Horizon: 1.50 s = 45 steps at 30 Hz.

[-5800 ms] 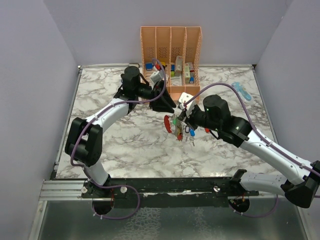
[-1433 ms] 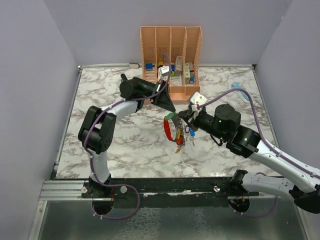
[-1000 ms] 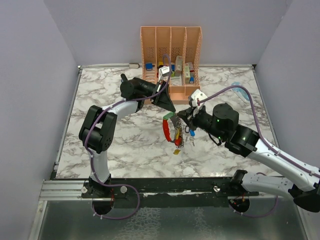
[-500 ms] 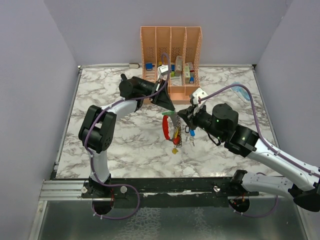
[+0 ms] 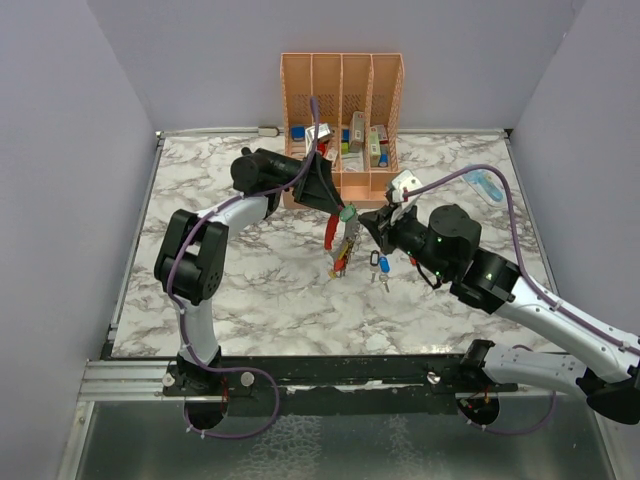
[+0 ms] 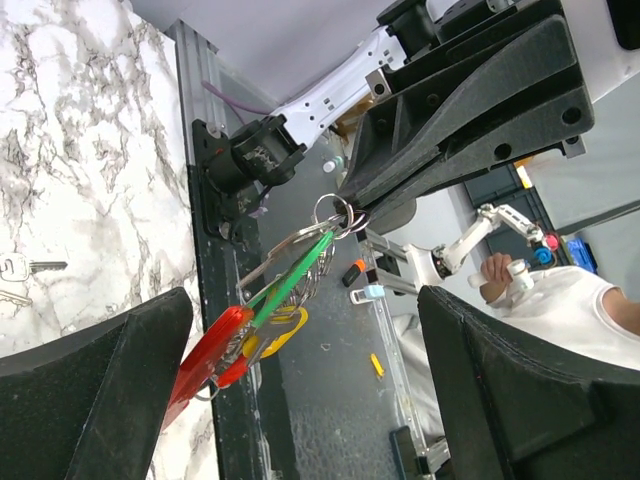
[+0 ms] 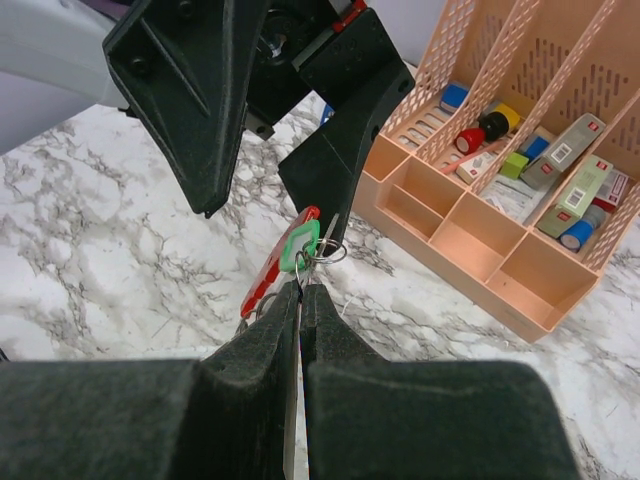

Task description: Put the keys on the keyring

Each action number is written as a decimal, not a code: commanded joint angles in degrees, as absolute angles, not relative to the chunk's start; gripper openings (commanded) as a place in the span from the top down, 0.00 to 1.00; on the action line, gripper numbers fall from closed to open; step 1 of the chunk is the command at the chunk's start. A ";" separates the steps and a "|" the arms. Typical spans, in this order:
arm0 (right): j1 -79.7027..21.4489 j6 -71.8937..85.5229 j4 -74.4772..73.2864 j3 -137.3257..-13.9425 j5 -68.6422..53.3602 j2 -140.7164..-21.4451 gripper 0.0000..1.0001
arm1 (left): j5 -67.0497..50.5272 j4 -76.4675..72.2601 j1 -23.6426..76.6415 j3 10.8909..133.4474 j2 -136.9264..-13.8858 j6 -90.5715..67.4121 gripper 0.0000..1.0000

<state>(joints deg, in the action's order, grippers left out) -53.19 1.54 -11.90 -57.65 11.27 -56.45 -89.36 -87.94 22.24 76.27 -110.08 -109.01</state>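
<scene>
The keyring [image 5: 331, 232], a red curved clip, hangs above the table with a green-headed key [image 7: 301, 245] and a yellow-headed key [image 6: 278, 326] on it. My right gripper [image 7: 301, 292] is shut on a thin metal piece at the bunch's small split rings [image 6: 335, 210] and holds the bunch up. My left gripper [image 6: 300, 310] is open wide, its fingers [image 7: 205, 110] standing either side of the bunch without touching it. In the top view the left gripper [image 5: 335, 205] is just behind the bunch and the right gripper [image 5: 362, 222] is beside it. A blue-headed key [image 5: 384, 265] and a silver key [image 5: 384, 284] lie loose on the marble.
The peach slotted organizer [image 5: 341, 62] with small colourful items stands at the back, close behind the left gripper. A wide, rounded pale blue plastic item [image 5: 485, 183] lies at the far right. Grey walls close in the table on three sides.
My left gripper was partly closed at the top of the bunch and has opened wide and let go. The bunch has shifted slightly toward the back and now hangs from the right gripper alone.
</scene>
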 commanded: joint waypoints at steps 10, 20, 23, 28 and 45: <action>-53.22 1.90 -6.66 -58.69 7.94 -53.78 0.99 | -95.72 -102.48 20.57 87.94 -117.80 -108.59 0.01; -53.26 2.39 -7.01 -58.63 5.07 -53.68 0.99 | -94.62 -102.66 21.73 88.98 -118.47 -108.88 0.02; -53.26 2.52 -6.79 -58.23 5.19 -54.09 0.99 | -94.46 -102.63 21.97 88.36 -117.68 -108.95 0.02; -53.26 2.42 -6.09 -57.97 7.20 -53.33 0.99 | -92.71 -102.66 22.10 88.17 -116.94 -109.43 0.03; -53.26 5.69 8.67 -49.42 15.52 -51.28 0.99 | -86.60 -102.47 22.63 95.51 -112.98 -96.99 0.06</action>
